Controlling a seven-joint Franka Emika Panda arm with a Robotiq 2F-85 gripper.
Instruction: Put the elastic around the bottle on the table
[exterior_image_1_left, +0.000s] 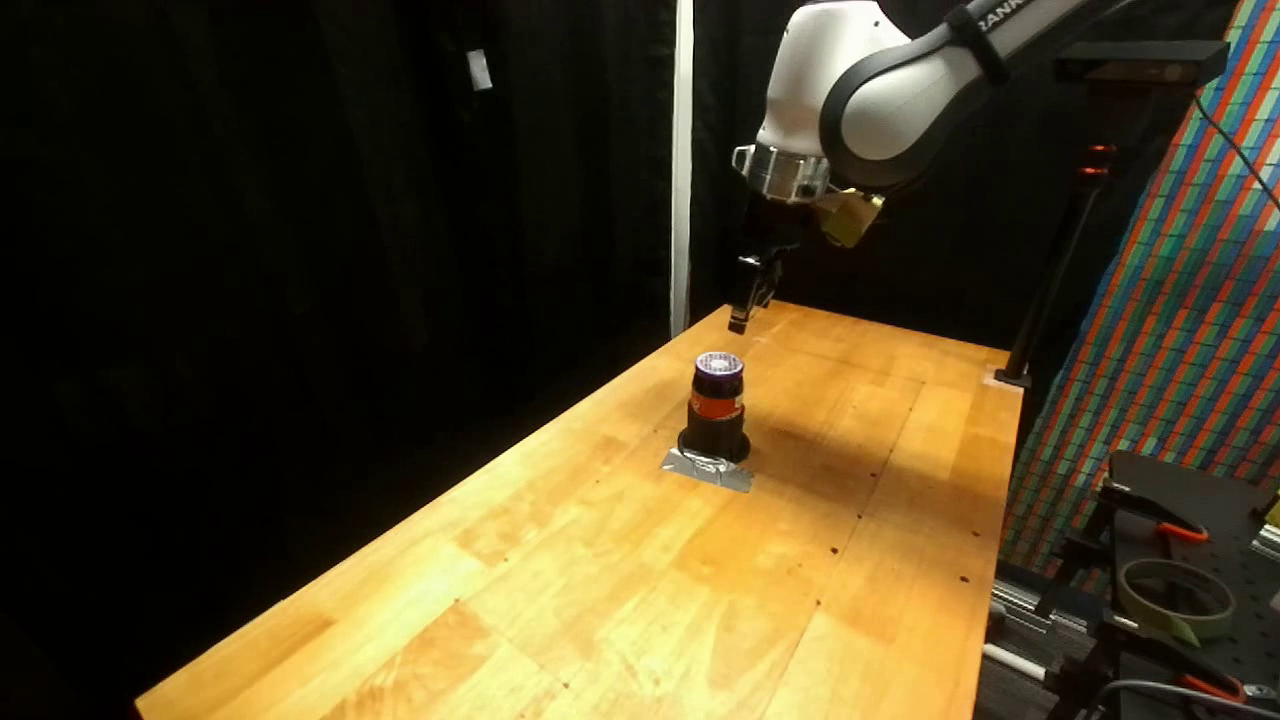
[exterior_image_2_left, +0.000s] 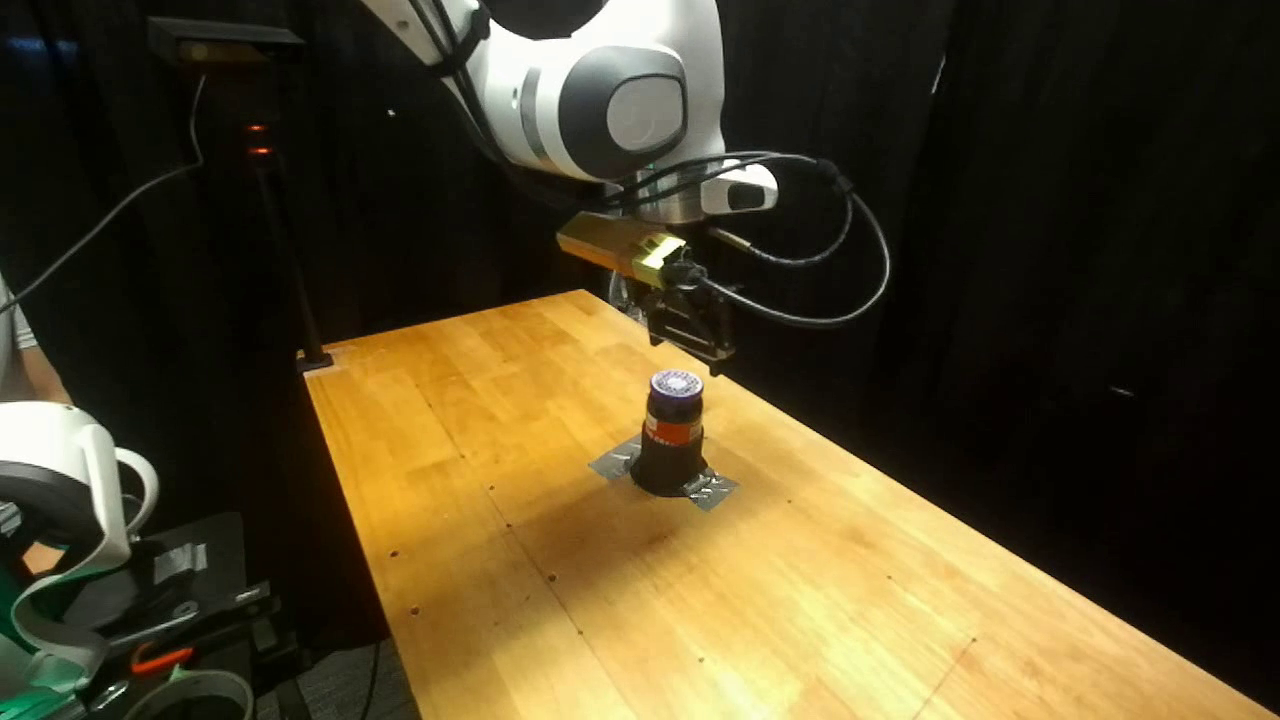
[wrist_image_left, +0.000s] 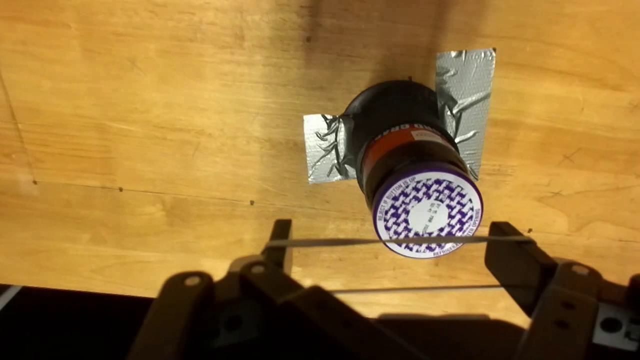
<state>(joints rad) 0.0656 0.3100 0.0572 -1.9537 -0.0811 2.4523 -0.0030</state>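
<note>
The bottle is a dark jar with an orange-red band and a purple-and-white lid; it stands upright on the table (exterior_image_1_left: 620, 600) in both exterior views (exterior_image_1_left: 718, 405) (exterior_image_2_left: 673, 430). In the wrist view, its lid (wrist_image_left: 427, 212) shows between the fingertips and above their midline. My gripper (wrist_image_left: 392, 236) is wide open, with the thin elastic (wrist_image_left: 332, 242) stretched around both fingers. The elastic's near strand crosses over the lid in that view; its other strand runs lower. In both exterior views, the gripper (exterior_image_1_left: 752, 312) (exterior_image_2_left: 687, 355) is above and behind the bottle, apart from it; the elastic is too thin to see there.
The bottle's lower part sits in a black base (wrist_image_left: 395, 102) fixed to the table with silver tape (wrist_image_left: 322, 150). A camera stand (exterior_image_1_left: 1060, 240) rises at the table's far corner. A dark cart with a tape roll (exterior_image_1_left: 1175, 598) stands beside the table.
</note>
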